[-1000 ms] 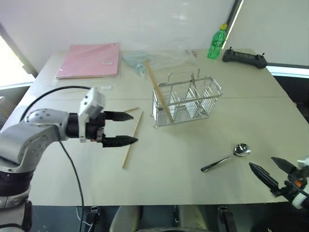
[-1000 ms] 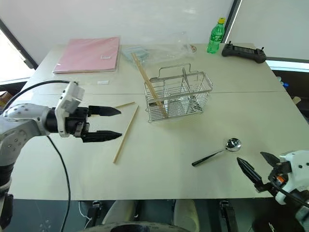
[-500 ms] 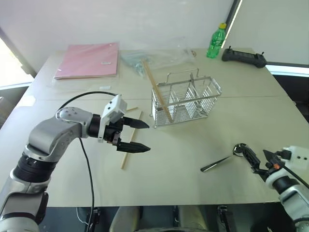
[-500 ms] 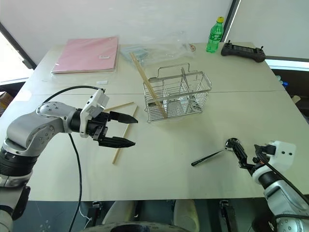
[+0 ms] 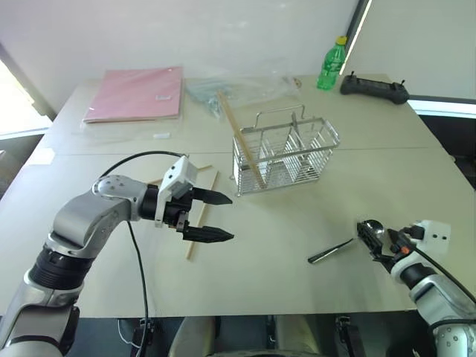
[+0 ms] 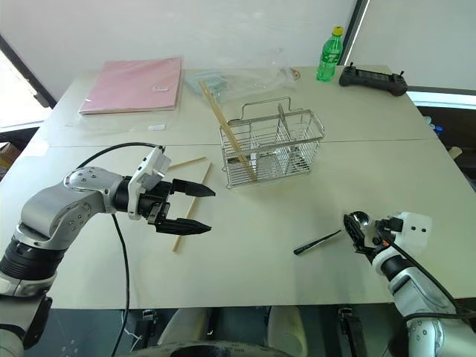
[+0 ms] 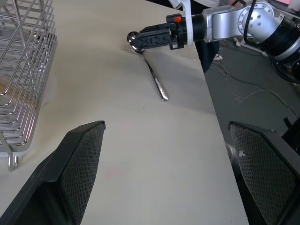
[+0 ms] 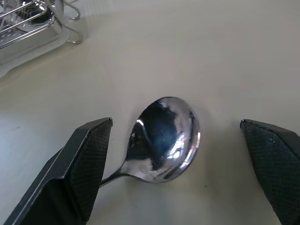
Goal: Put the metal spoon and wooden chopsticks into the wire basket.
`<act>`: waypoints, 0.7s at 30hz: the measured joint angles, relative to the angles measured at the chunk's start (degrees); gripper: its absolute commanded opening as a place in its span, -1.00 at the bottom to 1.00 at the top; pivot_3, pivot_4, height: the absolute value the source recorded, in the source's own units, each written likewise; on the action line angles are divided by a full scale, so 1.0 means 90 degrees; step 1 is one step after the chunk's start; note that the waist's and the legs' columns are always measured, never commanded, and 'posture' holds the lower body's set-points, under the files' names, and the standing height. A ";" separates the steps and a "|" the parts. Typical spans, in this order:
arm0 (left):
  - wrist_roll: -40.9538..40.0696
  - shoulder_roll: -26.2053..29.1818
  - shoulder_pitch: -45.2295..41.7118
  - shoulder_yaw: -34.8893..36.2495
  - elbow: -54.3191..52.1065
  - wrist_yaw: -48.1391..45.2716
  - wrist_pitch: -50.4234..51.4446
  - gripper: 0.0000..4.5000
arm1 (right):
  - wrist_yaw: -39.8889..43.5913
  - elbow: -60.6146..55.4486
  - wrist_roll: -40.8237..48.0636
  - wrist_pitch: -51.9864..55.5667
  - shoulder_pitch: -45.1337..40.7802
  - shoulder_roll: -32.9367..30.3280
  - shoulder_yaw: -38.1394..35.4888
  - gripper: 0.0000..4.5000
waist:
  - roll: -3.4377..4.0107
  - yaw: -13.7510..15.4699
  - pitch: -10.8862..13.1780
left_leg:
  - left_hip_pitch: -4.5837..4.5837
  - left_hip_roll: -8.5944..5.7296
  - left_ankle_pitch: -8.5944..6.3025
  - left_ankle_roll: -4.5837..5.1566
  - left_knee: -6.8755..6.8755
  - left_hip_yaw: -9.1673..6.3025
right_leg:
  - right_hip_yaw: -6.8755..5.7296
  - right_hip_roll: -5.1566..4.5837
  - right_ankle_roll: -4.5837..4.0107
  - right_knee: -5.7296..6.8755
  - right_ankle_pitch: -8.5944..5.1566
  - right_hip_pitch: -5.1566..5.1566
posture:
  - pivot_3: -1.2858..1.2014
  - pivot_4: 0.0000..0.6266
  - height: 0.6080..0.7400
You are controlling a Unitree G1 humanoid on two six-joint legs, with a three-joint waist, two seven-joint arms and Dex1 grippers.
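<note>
The right gripper point(image 8: 176, 140), its jaws spread, is straddling the metal spoon's point(image 8: 164, 140) bowl, the handle pointing away toward the robot's left.

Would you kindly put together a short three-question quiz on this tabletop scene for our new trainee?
1. True or false: the metal spoon lies on the table, its bowl between the open fingers of the right gripper.
2. How many wooden chopsticks stand in the wire basket? A) none B) one C) two
3. Fill in: the left gripper is open over the chopstick that lies flat on the ______.

Key: 1 true. 2 C: two chopsticks lean in the basket's end compartment, on the robot's left. 3 table.
</note>
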 measured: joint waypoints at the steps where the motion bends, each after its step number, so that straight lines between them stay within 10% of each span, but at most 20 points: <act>1: 0.0002 -0.0001 -0.0007 0.0000 0.0001 0.0000 -0.0001 1.00 | 0.0002 0.0000 -0.0001 -0.0003 0.0006 0.0003 0.0008 0.39 | 0.0000 -0.0006 0.0000 | 0.0000 0.0000 0.0000 0.0000 0.0000 0.0000 | 0.0000 0.0000 0.0000 0.0000 0.0000 0.0000 | 0.03 -0.52 0.72; 7: 0.0003 -0.0008 -0.0063 0.0003 0.0008 0.0004 -0.0004 1.00 | 0.0001 -0.0005 0.0019 -0.0126 0.0070 0.0063 0.0040 -0.99 | 0.0001 -0.0101 -0.0001 | 0.0000 -0.0001 0.0000 0.0000 0.0000 -0.0002 | 0.0000 0.0000 0.0001 0.0001 0.0000 0.0000 | 0.03 -0.52 0.72; 21: 0.0033 -0.0055 -0.0077 0.0003 0.0022 0.0010 -0.0073 1.00 | -0.0181 -0.0183 0.0193 0.0017 -0.0069 -0.0233 -0.0103 -0.99 | 0.0005 -0.0094 -0.0004 | 0.0003 0.0002 0.0000 0.0000 0.0000 -0.0003 | 0.0001 0.0003 0.0000 0.0002 0.0001 0.0002 | 0.03 -0.52 0.72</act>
